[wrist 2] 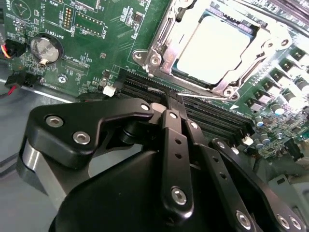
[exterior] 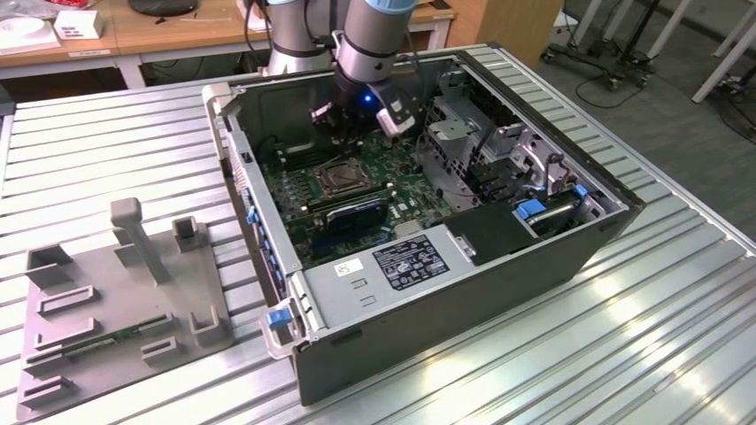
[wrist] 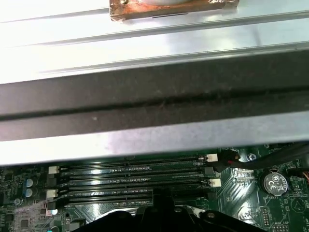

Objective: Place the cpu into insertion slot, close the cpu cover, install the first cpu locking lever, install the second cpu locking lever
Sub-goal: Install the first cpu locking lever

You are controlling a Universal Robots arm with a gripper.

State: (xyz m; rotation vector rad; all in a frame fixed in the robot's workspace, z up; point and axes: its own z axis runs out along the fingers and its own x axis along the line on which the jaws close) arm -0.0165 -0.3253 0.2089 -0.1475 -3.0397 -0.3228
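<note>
In the second wrist view the cpu (wrist 2: 212,46) lies flat in the insertion slot (wrist 2: 227,89), its silvery top showing. The cpu cover (wrist 2: 161,46), a silvery frame, lies around the chip. A thin metal lever (wrist 2: 205,96) runs along the socket's near side. My gripper (wrist 2: 169,102) is shut with nothing between its black fingers (wrist 2: 176,145), and its tip sits by that lever's end, over the memory slots. In the exterior view the gripper (exterior: 351,142) hangs inside the open computer case, just behind the socket (exterior: 336,180).
The case (exterior: 473,292) lies open on a ribbed metal table (exterior: 106,142). Memory slots (wrist: 130,181) and a coin battery (wrist: 273,182) sit on the green board. A drive cage (exterior: 473,142) stands at the exterior view's right. A grey fixture (exterior: 119,301) rests on the table's left.
</note>
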